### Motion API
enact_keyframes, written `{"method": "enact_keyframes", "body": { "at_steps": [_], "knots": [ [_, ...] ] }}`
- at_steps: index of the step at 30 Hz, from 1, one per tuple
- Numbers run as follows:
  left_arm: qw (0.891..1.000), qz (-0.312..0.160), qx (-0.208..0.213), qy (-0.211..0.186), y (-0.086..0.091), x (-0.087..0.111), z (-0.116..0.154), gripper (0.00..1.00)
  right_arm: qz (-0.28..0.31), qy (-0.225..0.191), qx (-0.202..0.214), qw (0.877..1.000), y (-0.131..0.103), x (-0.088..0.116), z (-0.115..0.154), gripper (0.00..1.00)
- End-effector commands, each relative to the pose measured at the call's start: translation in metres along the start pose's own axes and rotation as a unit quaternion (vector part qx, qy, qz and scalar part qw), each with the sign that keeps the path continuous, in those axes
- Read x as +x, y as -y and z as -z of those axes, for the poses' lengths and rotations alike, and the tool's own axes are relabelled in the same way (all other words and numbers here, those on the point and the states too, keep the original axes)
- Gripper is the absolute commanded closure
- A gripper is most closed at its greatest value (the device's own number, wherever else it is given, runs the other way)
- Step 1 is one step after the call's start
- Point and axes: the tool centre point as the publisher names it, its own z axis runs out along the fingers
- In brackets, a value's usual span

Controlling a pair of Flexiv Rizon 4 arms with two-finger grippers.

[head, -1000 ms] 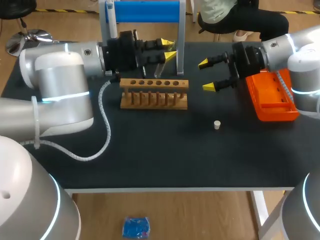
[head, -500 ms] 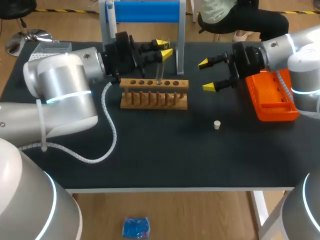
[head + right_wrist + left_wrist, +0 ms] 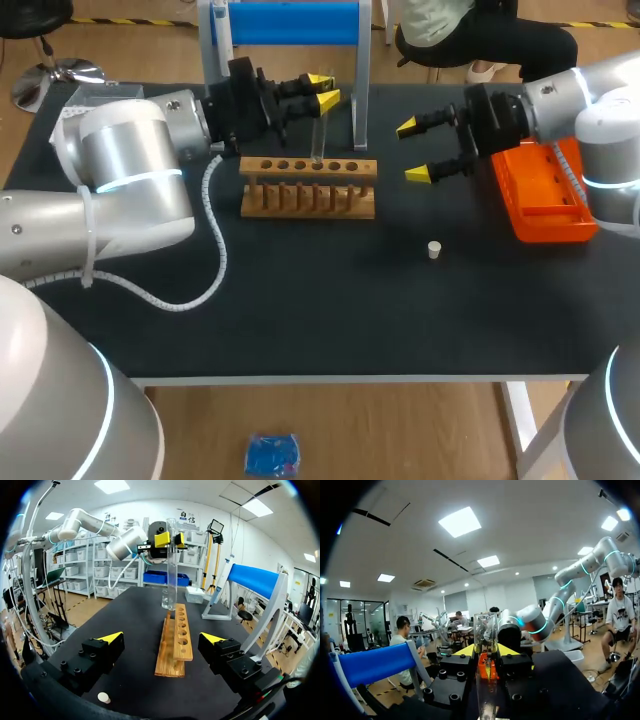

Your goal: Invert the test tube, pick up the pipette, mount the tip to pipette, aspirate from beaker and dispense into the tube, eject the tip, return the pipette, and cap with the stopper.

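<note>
Glass tube is standing upright over the wooden rack, its lower end hanging above the rack's holes. The left gripper is clenching the tube near its top, a yellow tip pressing on each side. In the left wrist view the tube is running up between those fingers.

The right gripper is hanging released, its tips spread wide with nothing between them, between the rack and the orange tip box. In the right wrist view the rack is lying ahead of it.

The white stopper is sitting on the black table, near the right gripper and well apart from the rack.
</note>
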Motion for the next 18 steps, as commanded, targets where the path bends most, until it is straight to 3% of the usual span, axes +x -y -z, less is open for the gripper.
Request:
{"method": "enact_keyframes", "body": {
  "at_steps": [1,18],
  "knots": [
    [1.0,0.002,0.006,-0.005,-0.008,-0.01,-0.002,1.0,0.0,0.0,0.0,1.0,0.0,0.0,0.0,0.0],
    [1.0,0.025,0.016,-0.002,-0.029,-0.027,-0.005,1.0,0.0,0.0,0.0,1.0,0.0,0.0,0.0,0.0]
  ]
}}
